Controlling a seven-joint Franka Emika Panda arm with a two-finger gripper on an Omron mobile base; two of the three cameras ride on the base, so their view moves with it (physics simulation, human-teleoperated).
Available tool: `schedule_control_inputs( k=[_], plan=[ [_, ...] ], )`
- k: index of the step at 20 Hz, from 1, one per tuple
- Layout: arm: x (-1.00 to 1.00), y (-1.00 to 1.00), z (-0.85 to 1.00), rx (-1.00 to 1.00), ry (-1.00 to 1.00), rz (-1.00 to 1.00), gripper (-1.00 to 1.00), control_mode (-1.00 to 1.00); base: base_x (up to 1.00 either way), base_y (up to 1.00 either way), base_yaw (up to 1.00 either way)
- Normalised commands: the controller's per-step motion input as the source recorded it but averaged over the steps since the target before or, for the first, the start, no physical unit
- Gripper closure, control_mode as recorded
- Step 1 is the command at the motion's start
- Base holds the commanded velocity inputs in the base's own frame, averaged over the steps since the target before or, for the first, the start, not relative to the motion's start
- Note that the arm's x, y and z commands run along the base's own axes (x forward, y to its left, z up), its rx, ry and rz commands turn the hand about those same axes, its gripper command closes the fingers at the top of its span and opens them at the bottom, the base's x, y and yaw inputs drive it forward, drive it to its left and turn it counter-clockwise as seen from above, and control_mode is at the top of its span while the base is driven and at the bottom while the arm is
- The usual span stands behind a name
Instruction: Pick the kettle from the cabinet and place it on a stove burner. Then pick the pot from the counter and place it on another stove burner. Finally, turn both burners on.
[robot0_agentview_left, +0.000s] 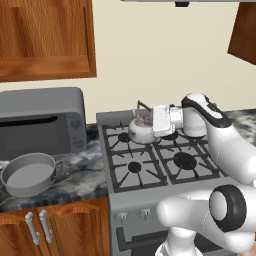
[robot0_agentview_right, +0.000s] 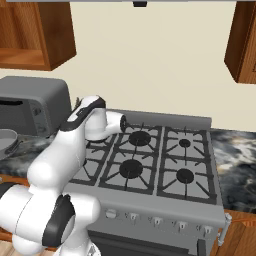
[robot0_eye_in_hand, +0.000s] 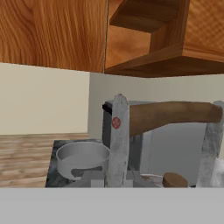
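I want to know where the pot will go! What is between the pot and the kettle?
In the left base view, between the pot and the kettle lie bare marbled counter and the stove's empty left grates.

Worn-looking whitish kettle (robot0_agentview_left: 141, 129) with a brown wooden-looking handle; matt grey metal pot (robot0_agentview_left: 29, 174); polished marbled stone counter (robot0_agentview_left: 82, 172); warm grained wood cabinet (robot0_agentview_left: 46, 37); black iron grates (robot0_agentview_left: 150, 152).

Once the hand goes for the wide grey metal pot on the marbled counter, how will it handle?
The wide grey metal pot looks rigid and probably fairly heavy. Broad and shallow, it seems unlikely to tip. Its two small side handles likely give little to grip.
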Motion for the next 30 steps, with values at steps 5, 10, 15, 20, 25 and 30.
schedule_control_inputs(
  k=[5,10,15,20,25,30],
  plan=[
    [0.37,0.01,-0.14,0.00,0.00,0.00,1.00,-1.00,0.00,0.00,0.00],
    [0.40,0.03,-0.17,0.00,0.00,0.00,1.00,-1.00,0.00,0.00,0.00],
    [0.40,0.04,-0.24,0.00,0.00,0.00,1.00,-1.00,0.00,0.00,0.00],
    [0.30,0.02,-0.23,0.00,0.00,0.00,1.00,-1.00,0.00,0.00,0.00],
    [0.29,0.03,-0.23,0.00,0.00,0.00,1.00,-1.00,0.00,0.00,0.00],
    [0.30,0.06,-0.24,0.00,0.00,0.00,1.00,-1.00,0.00,0.00,0.00]
  ],
)
